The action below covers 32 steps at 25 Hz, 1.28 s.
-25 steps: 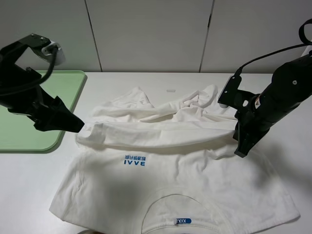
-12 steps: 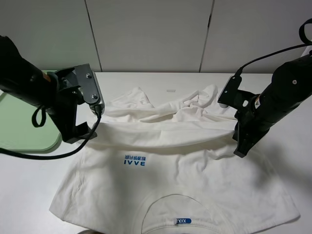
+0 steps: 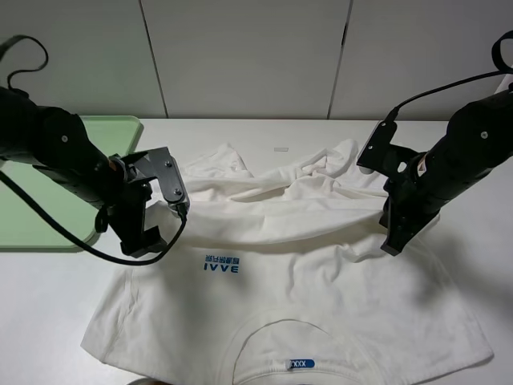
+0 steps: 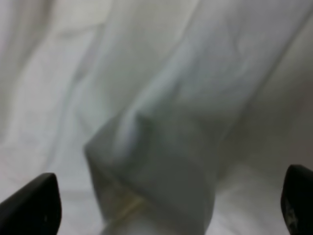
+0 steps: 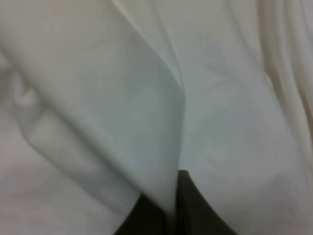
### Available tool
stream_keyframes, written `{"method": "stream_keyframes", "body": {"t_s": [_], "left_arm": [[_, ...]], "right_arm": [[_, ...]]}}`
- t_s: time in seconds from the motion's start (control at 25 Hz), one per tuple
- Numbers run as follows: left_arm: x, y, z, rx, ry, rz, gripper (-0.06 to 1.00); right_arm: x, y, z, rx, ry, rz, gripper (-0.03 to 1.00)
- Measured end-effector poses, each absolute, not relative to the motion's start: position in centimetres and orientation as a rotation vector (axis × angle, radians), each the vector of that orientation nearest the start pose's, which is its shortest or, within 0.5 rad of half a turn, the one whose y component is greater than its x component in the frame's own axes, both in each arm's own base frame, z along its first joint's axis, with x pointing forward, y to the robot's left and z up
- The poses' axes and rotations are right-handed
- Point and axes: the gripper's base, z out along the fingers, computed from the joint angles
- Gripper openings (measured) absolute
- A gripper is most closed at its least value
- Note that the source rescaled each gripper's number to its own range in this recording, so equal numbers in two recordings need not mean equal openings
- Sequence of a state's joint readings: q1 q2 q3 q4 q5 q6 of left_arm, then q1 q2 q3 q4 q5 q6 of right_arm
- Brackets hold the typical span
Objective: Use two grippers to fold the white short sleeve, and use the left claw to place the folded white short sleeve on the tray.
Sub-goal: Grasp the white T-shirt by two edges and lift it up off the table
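The white short sleeve (image 3: 321,297) lay spread, its far half seemingly rolled forward in rumples; the pale-green tray (image 3: 120,128) lay to its left.

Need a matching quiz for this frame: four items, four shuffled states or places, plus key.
1 left gripper
2 right gripper
3 tray
4 neck label

A blue, at the collar
B open over a fold of the shirt
C pale green, on the table's left side
D shut on shirt cloth

Pairs: 1-B, 2-D, 3-C, 4-A
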State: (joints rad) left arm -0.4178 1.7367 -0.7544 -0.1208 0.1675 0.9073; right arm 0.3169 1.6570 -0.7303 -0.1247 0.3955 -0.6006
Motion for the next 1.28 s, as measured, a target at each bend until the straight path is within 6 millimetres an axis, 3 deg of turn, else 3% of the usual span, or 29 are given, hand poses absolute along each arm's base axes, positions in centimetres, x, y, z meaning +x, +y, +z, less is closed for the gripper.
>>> {"method": "stream_keyframes", "body": {"t_s": [0.2, 0.4, 0.48, 0.52, 0.56, 0.6, 0.64, 0.72, 0.92, 1.08, 1.2, 1.28], "left_arm": [[28.0, -12.6, 11.9, 1.478, 2.198, 0.095, 0.86], [28.4, -12.7, 12.0, 1.395, 2.195, 0.094, 0.85], [28.4, -12.7, 12.1, 1.377, 2.195, 0.093, 0.79], [28.5, -12.7, 12.1, 1.37, 2.196, 0.092, 0.71], [28.4, -12.7, 12.1, 1.368, 2.203, 0.09, 0.5], [28.4, -12.7, 12.0, 1.372, 2.211, 0.086, 0.4], [28.1, -12.6, 11.9, 1.389, 2.233, 0.078, 0.14], [28.1, -12.6, 11.9, 1.395, 2.241, 0.075, 0.04], [28.0, -12.6, 12.5, 1.341, 2.262, 0.059, 0.01], [27.6, -12.4, 15.1, 1.287, 2.22, 0.056, 0.01], [27.2, -12.3, 17.8, 1.258, 2.147, 0.069, 0.0], [26.6, -12.0, 19.5, 1.262, 2.1, 0.086, 0.0]], "right_arm": [[26.5, 8.2, 14.4, -1.373, 2.447, -0.16, 0.0], [26.6, 8.3, 14.4, -1.36, 2.444, -0.155, 0.0], [26.5, 8.4, 14.4, -1.34, 2.454, -0.141, 0.0], [26.5, 8.4, 14.4, -1.34, 2.454, -0.141, 0.0], [26.5, 8.4, 14.4, -1.335, 2.456, -0.138, 0.0], [26.5, 8.4, 14.4, -1.333, 2.457, -0.136, 0.0], [26.5, 8.4, 14.4, -1.331, 2.458, -0.135, 0.0], [26.5, 8.4, 14.4, -1.331, 2.462, -0.133, 0.0], [26.2, 8.3, 14.3, -1.331, 2.503, -0.126, 0.0], [26.0, 8.2, 14.5, -1.318, 2.522, -0.123, 0.0], [25.9, 8.1, 15.9, -1.288, 2.475, -0.143, 0.0], [25.9, 8.0, 18.1, -1.203, 2.395, -0.165, 0.0]]}}
